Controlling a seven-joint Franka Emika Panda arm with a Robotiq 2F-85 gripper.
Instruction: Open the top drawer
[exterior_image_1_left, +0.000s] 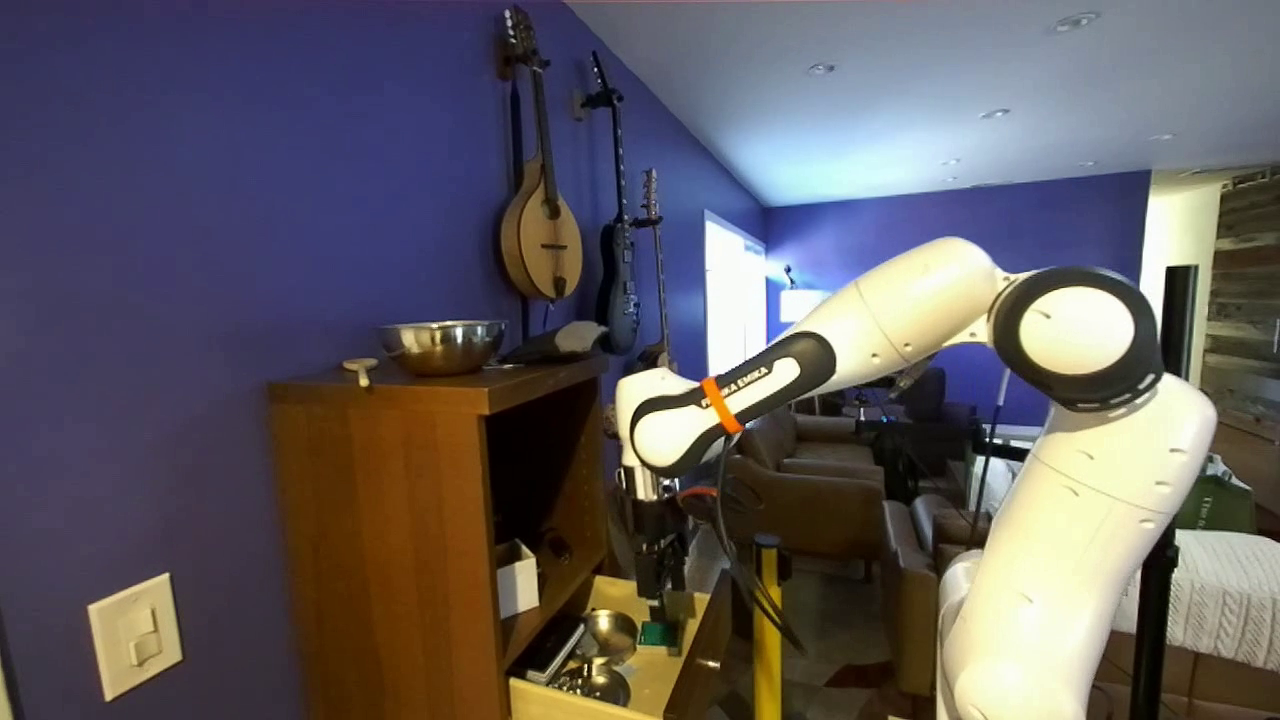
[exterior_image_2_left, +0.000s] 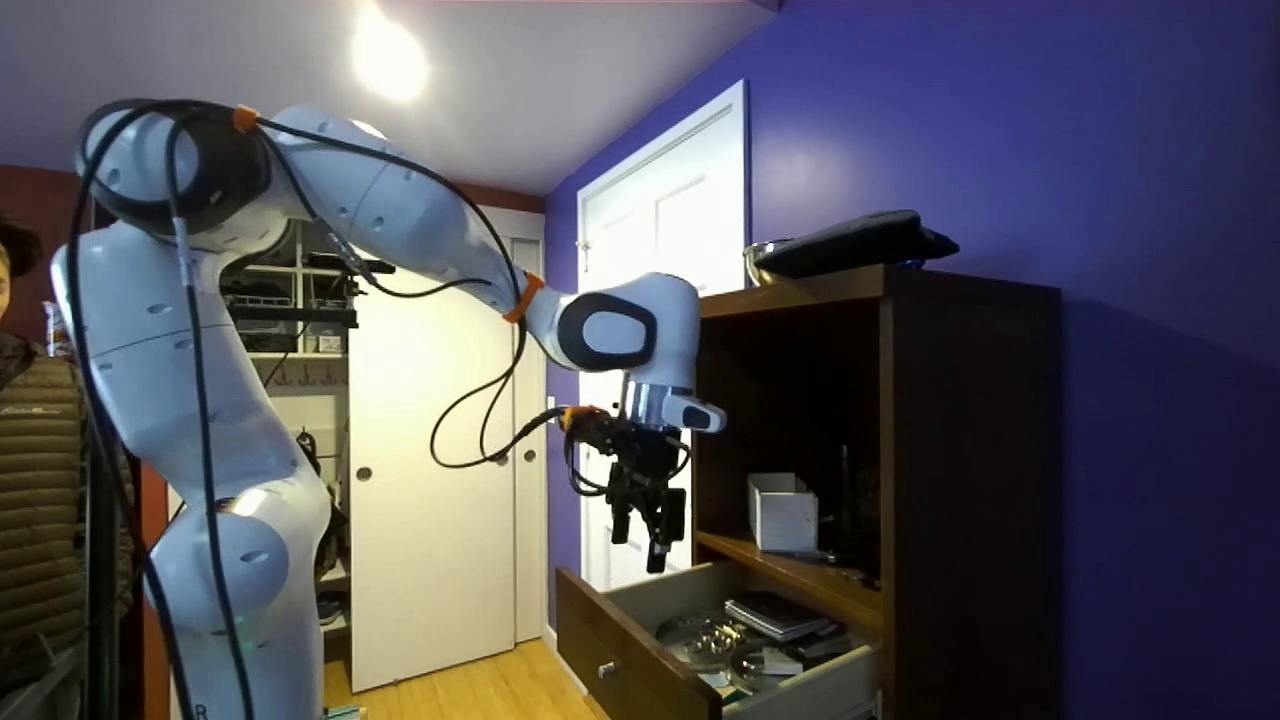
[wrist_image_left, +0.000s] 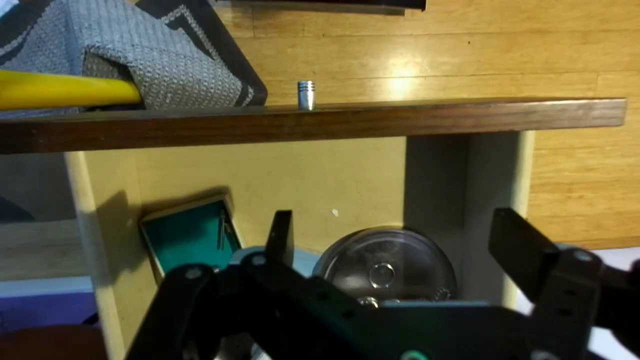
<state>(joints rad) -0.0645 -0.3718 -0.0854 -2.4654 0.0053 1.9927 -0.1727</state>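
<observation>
The top drawer (wrist_image_left: 320, 175) stands pulled out of the wooden cabinet (exterior_image_2_left: 970, 450), beneath a doorless cubby (exterior_image_2_left: 790, 400), its front (exterior_image_2_left: 645, 668) facing outward; its long axis runs side to side across the wrist view, the silver knob (wrist_image_left: 306, 95) pointing toward the upper edge. The gripper (wrist_image_left: 393, 220) hangs over the drawer, fingers (wrist_image_left: 281, 235) spread wide. FRANKA EMIKA marks the arm (exterior_image_1_left: 915, 300), an orange strap (exterior_image_1_left: 721, 405) crossing the first word; lettering on the quilted vest (exterior_image_2_left: 40, 480) is too small to read. In the wrist view the gripper hides the drawer's rear
</observation>
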